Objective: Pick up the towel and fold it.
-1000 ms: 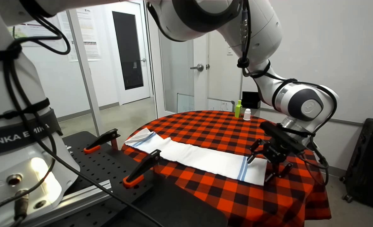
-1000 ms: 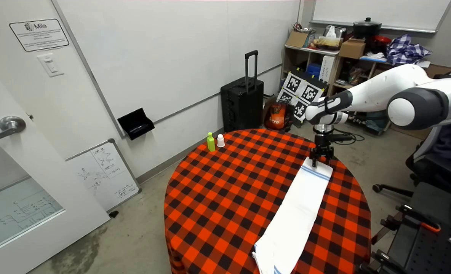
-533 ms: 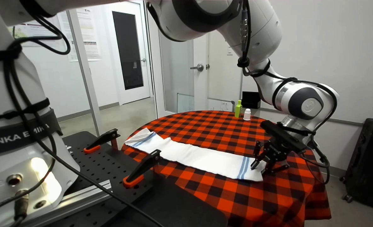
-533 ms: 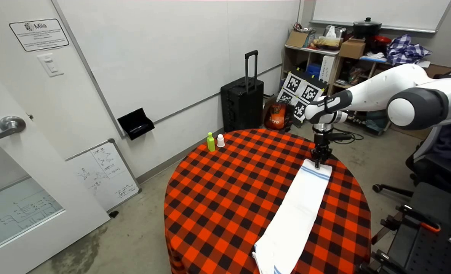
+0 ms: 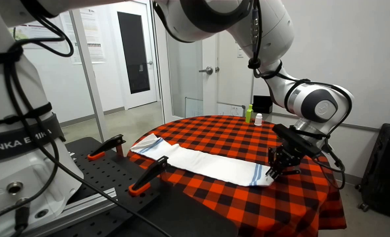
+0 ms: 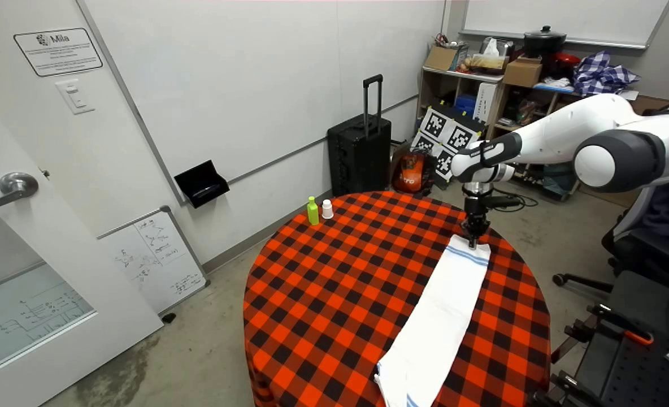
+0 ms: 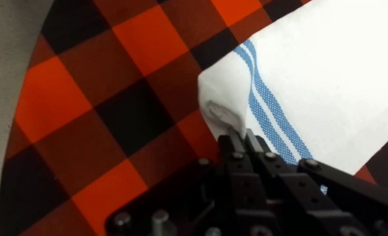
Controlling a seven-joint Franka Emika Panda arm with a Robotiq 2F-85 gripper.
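In the wrist view, my gripper (image 7: 244, 137) is closed to a sliver, its two fingers pinching a puckered fold at the end of the one towel (image 7: 328, 75). Its fabric is white and soft, with a pair of textured blue stripes just beside the pinch; its long axis runs toward the upper right.

In an exterior view, I have that end at the right, while the narrow strip lies along the red-and-black checked tablecloth (image 5: 208, 138), pointing left to a rumpled, blue-striped end near two black-and-orange clamps (image 5: 150, 172).

In an exterior view, the strip slants from my fingertips down to the bottom edge. One green bottle (image 6: 312, 213) and one white bottle (image 6: 327, 210) stand upright, just beside each other; beyond the tablecloth is one black suitcase (image 6: 360, 158).
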